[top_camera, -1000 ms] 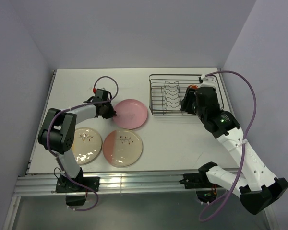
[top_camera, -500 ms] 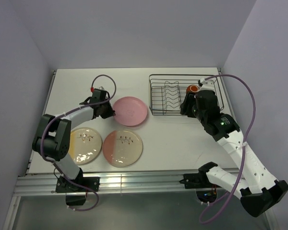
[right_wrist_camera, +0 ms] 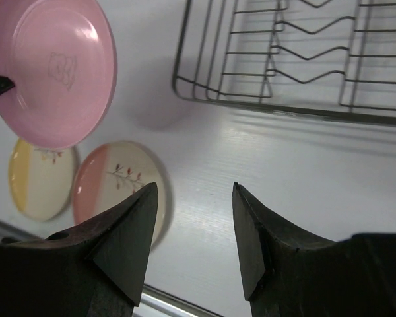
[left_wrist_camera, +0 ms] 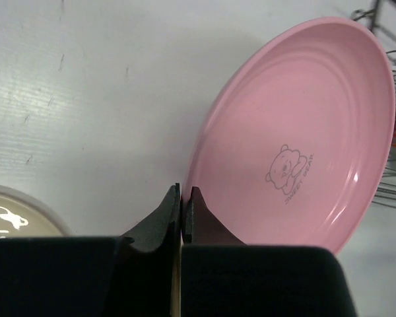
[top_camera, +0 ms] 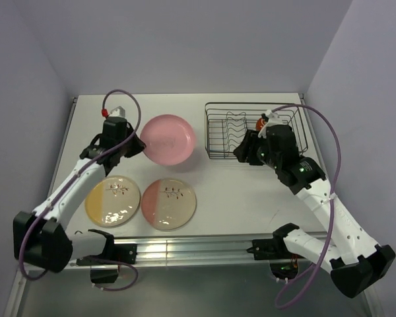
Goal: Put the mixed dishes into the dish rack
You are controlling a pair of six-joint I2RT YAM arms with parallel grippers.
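Occupying the upper middle of the top view, the plain pink plate (top_camera: 167, 139) is held tilted, its rim clamped between the fingers of the left tool (left_wrist_camera: 183, 201). A faint bear print on its glossy, ringed face is revealed only by the wrist views. The thin-wire dish rack (top_camera: 214, 132) is seen at upper right, with the orange-red cup (top_camera: 261, 123) inside. The right tool (right_wrist_camera: 194, 188) is shown spread and empty. The pink-and-cream plate (top_camera: 168, 203) and the yellow-and-cream plate (top_camera: 112, 201) are seen flat on the white surface (top_camera: 237, 198).

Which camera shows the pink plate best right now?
Left wrist: the pink plate fills much of the frame's right half, rim pinched between the left fingers. Top view shows it whole but small; right wrist catches it small in a corner.
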